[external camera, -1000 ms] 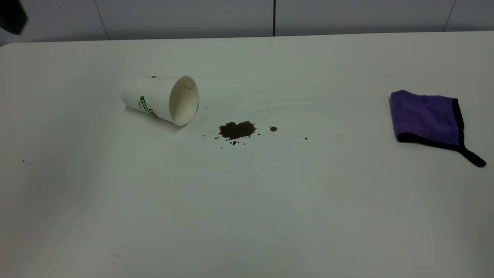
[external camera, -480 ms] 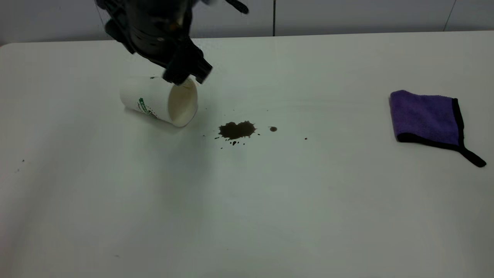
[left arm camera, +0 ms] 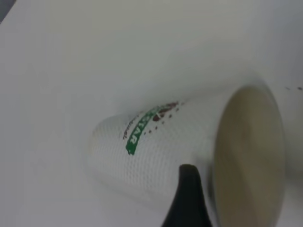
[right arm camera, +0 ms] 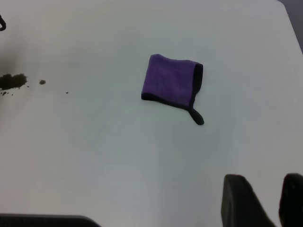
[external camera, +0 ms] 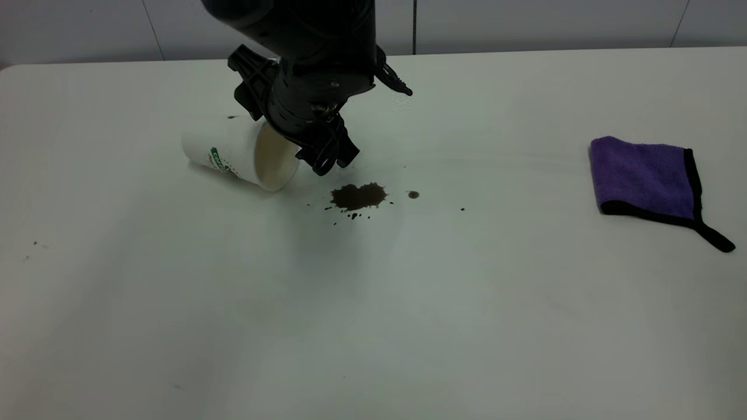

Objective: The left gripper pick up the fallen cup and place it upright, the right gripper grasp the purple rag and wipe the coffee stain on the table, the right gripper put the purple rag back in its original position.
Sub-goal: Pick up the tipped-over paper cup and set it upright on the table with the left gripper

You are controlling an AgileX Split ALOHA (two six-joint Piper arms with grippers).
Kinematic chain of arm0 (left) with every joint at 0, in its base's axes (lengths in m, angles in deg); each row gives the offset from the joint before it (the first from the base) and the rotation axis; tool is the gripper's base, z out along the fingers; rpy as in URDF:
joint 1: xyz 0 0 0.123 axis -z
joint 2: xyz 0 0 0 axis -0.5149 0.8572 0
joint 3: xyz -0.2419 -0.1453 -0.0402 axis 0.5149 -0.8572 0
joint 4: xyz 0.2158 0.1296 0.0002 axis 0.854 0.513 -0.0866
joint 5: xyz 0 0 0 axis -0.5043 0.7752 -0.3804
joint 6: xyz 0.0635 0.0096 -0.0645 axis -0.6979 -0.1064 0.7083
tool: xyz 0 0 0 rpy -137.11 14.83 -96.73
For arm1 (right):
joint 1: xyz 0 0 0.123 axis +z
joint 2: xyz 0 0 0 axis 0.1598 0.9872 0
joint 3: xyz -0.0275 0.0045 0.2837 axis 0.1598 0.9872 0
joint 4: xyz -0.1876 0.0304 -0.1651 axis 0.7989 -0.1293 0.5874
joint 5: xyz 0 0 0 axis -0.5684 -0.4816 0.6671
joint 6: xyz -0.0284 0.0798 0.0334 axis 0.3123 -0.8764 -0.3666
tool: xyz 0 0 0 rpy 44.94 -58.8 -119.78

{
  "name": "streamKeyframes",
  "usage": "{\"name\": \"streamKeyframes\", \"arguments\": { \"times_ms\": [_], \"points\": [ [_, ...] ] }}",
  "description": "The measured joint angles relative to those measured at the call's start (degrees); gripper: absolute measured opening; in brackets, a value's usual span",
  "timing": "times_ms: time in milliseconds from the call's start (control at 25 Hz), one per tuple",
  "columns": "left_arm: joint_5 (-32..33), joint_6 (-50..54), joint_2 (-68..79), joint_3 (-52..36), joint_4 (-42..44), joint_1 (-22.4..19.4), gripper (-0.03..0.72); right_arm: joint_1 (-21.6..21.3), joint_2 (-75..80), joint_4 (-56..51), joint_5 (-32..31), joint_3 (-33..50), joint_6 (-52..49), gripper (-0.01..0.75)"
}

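The white cup [external camera: 230, 153] lies on its side on the table [external camera: 408, 326], its cream mouth facing the coffee stain [external camera: 357, 196]. My left gripper [external camera: 292, 131] hangs open over the cup's mouth end. One black finger [left arm camera: 188, 201] shows against the ribbed wall by the rim of the cup [left arm camera: 156, 151]; the other is out of that view. The purple rag [external camera: 642, 175] lies folded far to the right, also seen as the purple rag [right arm camera: 170, 81] from the right wrist. My right gripper [right arm camera: 272, 203] hovers well clear of it, with a narrow gap between its fingers and nothing held.
Small brown splatter dots [external camera: 413, 194] trail from the stain towards the rag. A grey wall [external camera: 525, 23] runs behind the table's far edge. The table's rounded corner [right arm camera: 286, 9] lies beyond the rag.
The left arm came in from the top left and dropped down to the cup's mouth. The cup shifted slightly. Rag and stain have not moved.
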Motion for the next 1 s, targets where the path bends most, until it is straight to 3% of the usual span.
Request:
{"name": "streamKeyframes", "arguments": {
  "times_ms": [200, 320, 440, 520, 600, 800, 1000],
  "points": [
    [0.36, 0.0, 2.25, 1.91, 1.97, -2.65, 0.655, 0.0, 0.0, 0.0, 0.0, 0.0, 0.0, 0.24],
    [0.54, -0.94, 2.5, 2.12, 1.97, -4.92, 0.593, 0.0, 0.0, 0.0, 0.0, 0.0, 0.0, 0.24],
    [2.43, -2.72, 2.62, 2.21, 1.73, -6.46, 0.406, 0.0, 0.0, 0.0, 0.0, 0.0, 0.0, 0.24],
    [4.83, -4.36, 1.45, 2.21, 1.54, -6.44, 0.204, 0.0, 0.0, 0.0, 0.0, 0.0, 0.0, 0.24],
    [5.9, -7.91, -1.79, 2.66, -0.53, -6.38, 0.067, 0.0, 0.0, 0.0, 0.0, 0.0, 0.0, 0.24],
    [6.71, -22.67, -11.6, 7.04, -17.58, -7.98, 0.01, 0.0, 0.0, 0.0, 0.0, 0.0, 0.0, 0.24],
    [8.22, -40.53, -15.59, 10.74, -42.03, -15.35, 0.009, 0.0, 0.0, 0.0, 0.0, 0.0, 0.0, 0.24]
  ]
}}
